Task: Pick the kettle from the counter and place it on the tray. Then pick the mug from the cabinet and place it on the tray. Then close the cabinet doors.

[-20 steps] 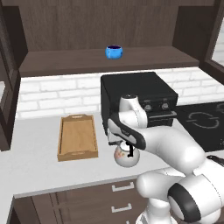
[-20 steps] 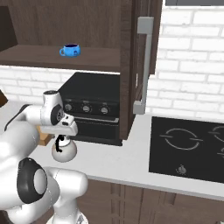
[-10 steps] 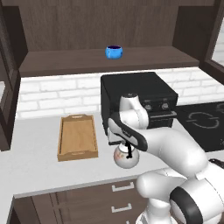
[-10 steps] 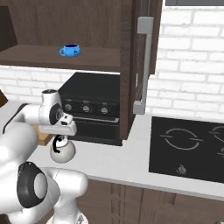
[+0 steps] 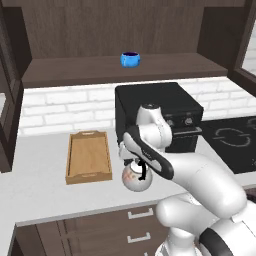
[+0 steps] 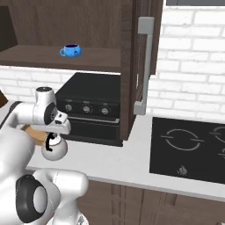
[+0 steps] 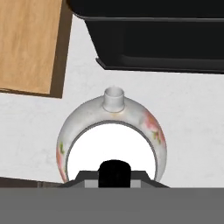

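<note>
The small round silvery-white kettle (image 5: 134, 181) (image 6: 56, 149) (image 7: 148, 127) hangs at the counter's (image 5: 50, 195) front, just right of the light-wood tray (image 5: 70, 160) (image 7: 26, 43). My gripper (image 5: 141, 169) (image 6: 52, 139) (image 7: 113, 175) is directly over it, shut on its thin black upright handle, which shows between the fingertips in the hand view. The blue mug (image 5: 130, 59) (image 6: 70, 50) stands on the shelf of the dark brown cabinet (image 5: 75, 70). The cabinet doors (image 6: 136, 66) (image 5: 7, 115) stand open.
A black oven-like box with knobs (image 5: 155, 100) (image 6: 88, 99) sits on the counter right behind the kettle. A black hob (image 5: 232, 140) (image 6: 189, 145) lies to the right. White-handled drawers (image 5: 135, 215) run below the counter edge.
The jaws have stayed closed on the kettle's handle. The kettle has shifted slightly left, toward the tray, with the hand.
</note>
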